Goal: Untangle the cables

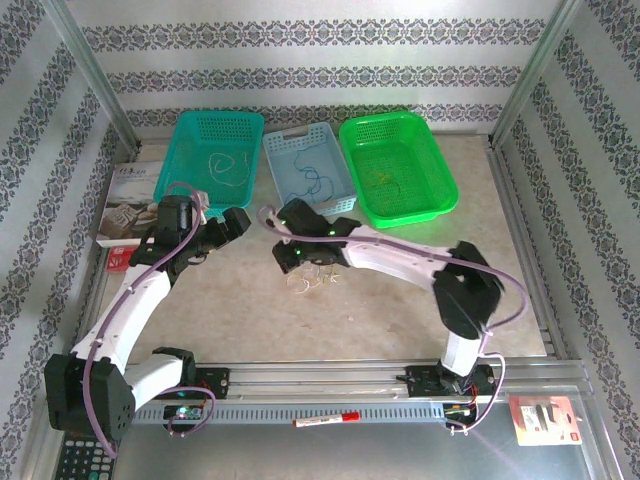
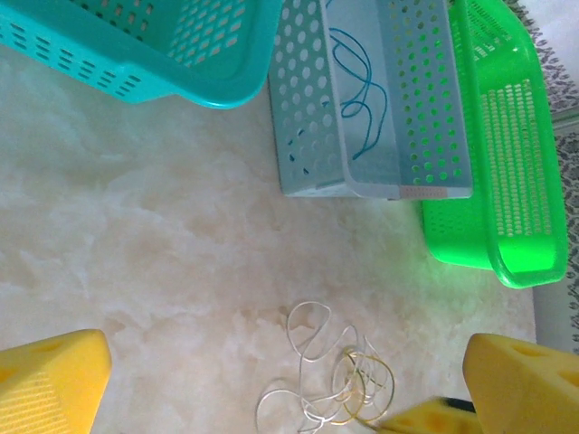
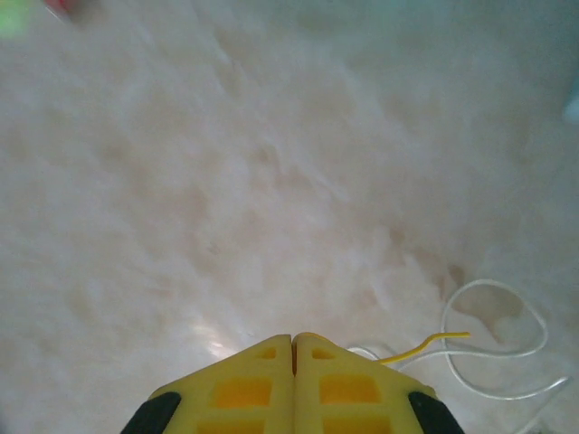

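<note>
**Top view.** Three perforated plastic baskets, the teal basket (image 1: 190,125), the pale blue basket (image 1: 280,145) and the green basket (image 1: 440,190), each appear to hold one separated wire. The task is judged partly done. The unsorted cables (image 1: 312,280) lie looped on the marbled counter (image 1: 400,310), beneath the right claw (image 1: 290,258).

**Left wrist.** The left claw (image 2: 285,362) stands wide apart, holding nothing, over thin, limp whitish and yellow-orange loops.

**Right wrist.** The right claw's tips are pressed together. A yellow wire end (image 3: 434,340) juts out beside them, but whether it is pinched cannot be told.

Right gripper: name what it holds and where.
The right gripper seems to pinch the yellow cable near its free end, which pokes out beside the shut jaws.
</note>
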Tool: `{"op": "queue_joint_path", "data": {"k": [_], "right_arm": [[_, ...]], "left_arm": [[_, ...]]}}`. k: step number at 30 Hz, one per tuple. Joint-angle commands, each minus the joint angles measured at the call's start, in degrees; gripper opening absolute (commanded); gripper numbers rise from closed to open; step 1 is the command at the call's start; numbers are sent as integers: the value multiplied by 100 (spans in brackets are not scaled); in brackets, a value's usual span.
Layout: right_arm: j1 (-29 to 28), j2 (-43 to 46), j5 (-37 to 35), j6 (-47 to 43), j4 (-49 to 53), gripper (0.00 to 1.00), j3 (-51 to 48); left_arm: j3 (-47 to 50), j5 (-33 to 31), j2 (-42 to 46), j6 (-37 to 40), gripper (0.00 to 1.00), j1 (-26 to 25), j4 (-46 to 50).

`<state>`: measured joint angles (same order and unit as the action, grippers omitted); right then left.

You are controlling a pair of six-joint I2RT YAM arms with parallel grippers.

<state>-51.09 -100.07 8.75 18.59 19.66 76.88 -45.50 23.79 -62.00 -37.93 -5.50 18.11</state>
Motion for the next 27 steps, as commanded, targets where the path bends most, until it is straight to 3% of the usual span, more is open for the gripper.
{"op": "queue_joint_path", "data": {"k": [1, 13, 18, 27], "right_arm": [[243, 521, 662, 449, -785, 0, -367], [1368, 1617, 2311, 2159, -3767, 0, -2281], [1610, 1780, 2514, 2581, -4366, 0, -2614], [1644, 1942, 2636, 2796, -4632, 0, -2770]], "left_arm": [[3, 416, -8, -127, 100, 40, -433], [239, 1688, -112, -837, 100, -104, -1670], [664, 1645, -183, -1358, 99, -560, -2559], [915, 1411, -730, -1731, 87, -1339, -3693]]}}
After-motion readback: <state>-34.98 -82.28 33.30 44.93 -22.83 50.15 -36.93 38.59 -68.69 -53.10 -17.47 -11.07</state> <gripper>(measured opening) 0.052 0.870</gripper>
